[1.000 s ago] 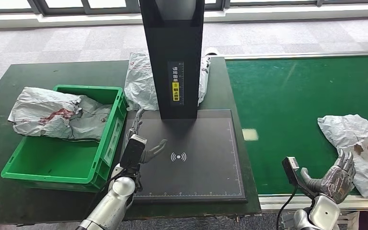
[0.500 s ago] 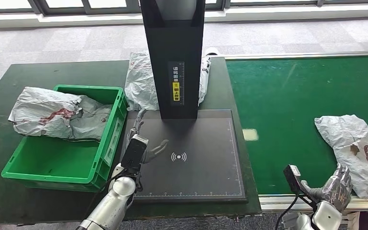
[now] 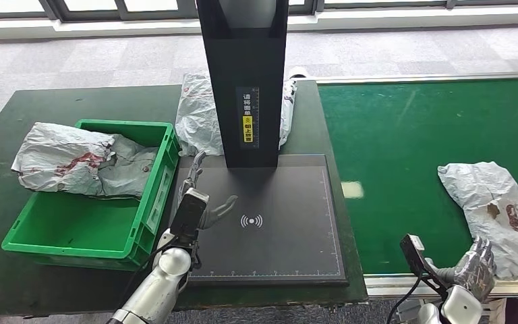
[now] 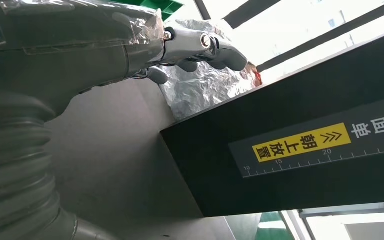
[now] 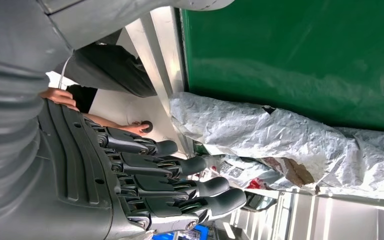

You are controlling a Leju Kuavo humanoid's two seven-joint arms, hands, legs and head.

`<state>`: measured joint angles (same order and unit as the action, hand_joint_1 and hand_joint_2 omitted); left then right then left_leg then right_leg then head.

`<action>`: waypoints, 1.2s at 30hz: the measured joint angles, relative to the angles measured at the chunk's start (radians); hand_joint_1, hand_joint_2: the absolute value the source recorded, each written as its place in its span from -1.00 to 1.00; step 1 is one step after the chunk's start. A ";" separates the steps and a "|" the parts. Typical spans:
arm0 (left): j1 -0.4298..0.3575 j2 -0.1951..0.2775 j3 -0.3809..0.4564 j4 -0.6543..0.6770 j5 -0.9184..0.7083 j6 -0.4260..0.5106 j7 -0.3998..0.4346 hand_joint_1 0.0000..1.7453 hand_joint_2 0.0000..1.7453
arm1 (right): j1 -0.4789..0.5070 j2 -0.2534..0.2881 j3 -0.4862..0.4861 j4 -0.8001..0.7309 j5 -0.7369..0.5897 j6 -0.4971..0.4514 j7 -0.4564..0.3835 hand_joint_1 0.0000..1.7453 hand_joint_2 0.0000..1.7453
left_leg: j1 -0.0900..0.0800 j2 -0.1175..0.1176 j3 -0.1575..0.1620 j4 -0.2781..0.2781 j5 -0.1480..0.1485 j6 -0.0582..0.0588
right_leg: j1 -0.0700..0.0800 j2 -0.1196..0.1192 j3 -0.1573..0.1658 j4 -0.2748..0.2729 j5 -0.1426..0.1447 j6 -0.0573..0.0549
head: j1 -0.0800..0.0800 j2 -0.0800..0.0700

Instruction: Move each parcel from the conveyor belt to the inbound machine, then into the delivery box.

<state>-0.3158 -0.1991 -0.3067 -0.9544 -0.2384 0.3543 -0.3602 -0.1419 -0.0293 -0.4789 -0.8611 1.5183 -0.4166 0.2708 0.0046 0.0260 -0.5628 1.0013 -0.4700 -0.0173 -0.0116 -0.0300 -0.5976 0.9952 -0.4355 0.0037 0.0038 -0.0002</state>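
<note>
at far left, one crumpled grey parcel lies half in the green delivery box (image 3: 147, 223), draped over its left wall. the left hand (image 3: 199, 197) hovers at the near-left edge of the inbound machine (image 3: 290, 229), fingers spread and empty. the conveyor belt (image 3: 411, 135) has open room on its left and far side. the next parcel (image 3: 496, 209) lies at its near right edge: soft, light, probably slippery; gather a thick fold. the right hand (image 3: 475, 268) sits just beside it, fingers loosely apart, holding nothing.
</note>
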 joint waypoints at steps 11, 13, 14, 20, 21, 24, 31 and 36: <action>0.001 0.000 0.000 -0.012 -0.005 -0.008 0.007 -1.00 1.00 | 0.018 0.016 -0.022 -0.053 0.008 0.028 0.004 -1.00 1.00 | 0.000 0.000 0.000 0.000 0.000 0.000 | 0.000 0.000 0.000 0.000 0.000 0.000 | 0.000 0.000; 0.001 0.000 0.000 -0.014 -0.005 -0.009 0.007 -1.00 1.00 | 0.020 0.017 -0.023 -0.057 0.009 0.028 0.004 -1.00 1.00 | 0.000 0.000 0.000 0.000 0.000 0.000 | 0.000 0.000 0.000 0.000 0.000 0.000 | 0.000 0.000; 0.001 0.000 0.000 -0.015 -0.005 -0.009 0.007 -1.00 1.00 | 0.020 0.018 -0.024 -0.059 0.009 0.028 0.004 -1.00 1.00 | 0.000 0.000 0.000 0.000 0.000 0.000 | 0.000 0.000 0.000 0.000 0.000 0.000 | 0.000 0.000; 0.001 0.000 0.000 -0.015 -0.005 -0.009 0.007 -1.00 1.00 | 0.021 0.022 -0.028 -0.065 0.010 0.028 0.004 -1.00 1.00 | 0.000 0.000 0.000 0.000 0.000 0.000 | 0.000 0.000 0.000 0.000 0.000 0.000 | 0.000 0.000; 0.001 0.000 0.000 -0.015 -0.005 -0.009 0.007 -1.00 1.00 | 0.021 0.022 -0.029 -0.066 0.010 0.028 0.004 -1.00 1.00 | 0.000 0.000 0.000 0.000 0.000 0.000 | 0.000 0.000 0.000 0.000 0.000 0.000 | 0.000 0.000; 0.001 0.000 0.000 -0.015 -0.005 -0.009 0.007 -1.00 1.00 | 0.021 0.023 -0.030 -0.067 0.010 0.028 0.004 -1.00 1.00 | 0.000 0.000 0.000 0.000 0.000 0.000 | 0.000 0.000 0.000 0.000 0.000 0.000 | 0.000 0.000; 0.001 0.000 0.000 -0.015 -0.006 -0.009 0.008 -1.00 1.00 | 0.021 0.025 -0.031 -0.068 0.011 0.030 0.004 -1.00 1.00 | 0.000 0.000 0.000 0.000 0.000 0.000 | 0.000 0.000 0.000 0.000 0.000 0.000 | 0.000 0.000; 0.001 0.000 0.000 -0.015 -0.012 -0.009 0.017 -1.00 1.00 | 0.021 0.025 -0.031 -0.068 0.018 0.044 0.004 -1.00 1.00 | 0.000 0.000 0.000 0.000 0.000 0.000 | 0.000 0.000 0.000 0.000 0.000 0.000 | 0.000 0.000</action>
<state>-0.3145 -0.1991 -0.3063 -0.9697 -0.2500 0.3451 -0.3434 -0.1211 -0.0038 -0.5097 -0.9289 1.5362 -0.3721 0.2747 0.0046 0.0259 -0.5630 1.0013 -0.4700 -0.0173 -0.0116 -0.0301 -0.5976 0.9952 -0.4355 0.0037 0.0038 -0.0003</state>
